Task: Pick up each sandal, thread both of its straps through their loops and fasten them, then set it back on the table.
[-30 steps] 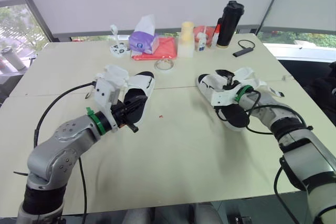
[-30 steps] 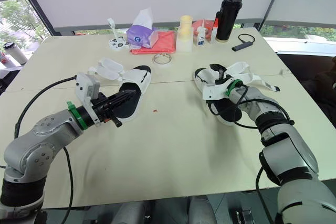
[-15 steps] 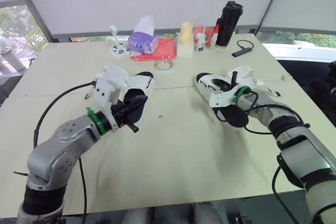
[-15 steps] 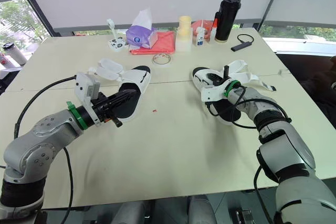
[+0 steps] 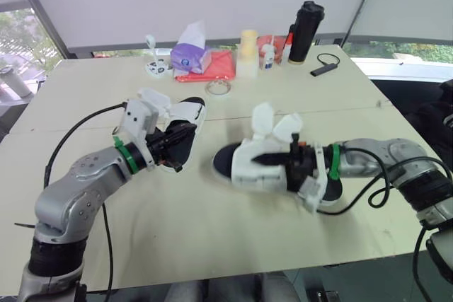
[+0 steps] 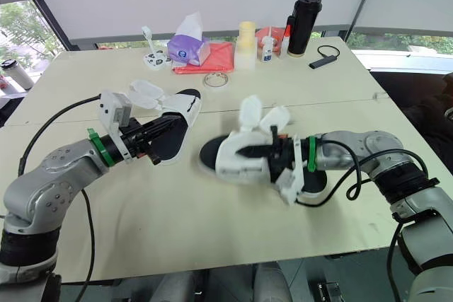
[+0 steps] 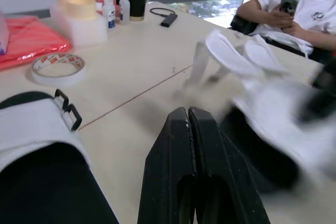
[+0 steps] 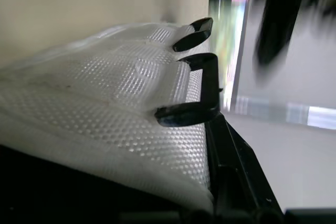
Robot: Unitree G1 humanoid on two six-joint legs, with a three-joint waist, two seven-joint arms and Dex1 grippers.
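Observation:
Two white sandals with black insoles are in play. The left sandal [image 5: 187, 119] lies flat on the table, its straps loose. My left gripper [image 5: 178, 139] hovers over its near end, fingers [image 7: 187, 124] pressed together and holding nothing. The right sandal [image 5: 256, 165] is near the table's middle with both straps [image 5: 274, 124] standing up, and my right gripper [image 5: 289, 165] is shut on its side. In the right wrist view the sandal's white mesh upper [image 8: 113, 108] and its black loops [image 8: 195, 109] sit right against the finger.
At the back stand a tape roll [image 5: 220, 88], a tissue pack [image 5: 190, 53] on a red cloth [image 5: 218, 66], cream cups [image 5: 248, 54], a small glue bottle [image 5: 267, 55], a black bottle [image 5: 303, 23] and a small black device [image 5: 322, 70]. A seated person [image 7: 294, 3] is beyond the table.
My right gripper closed on the right sandal and carried it from the right side toward the table's middle. The left arm barely moved.

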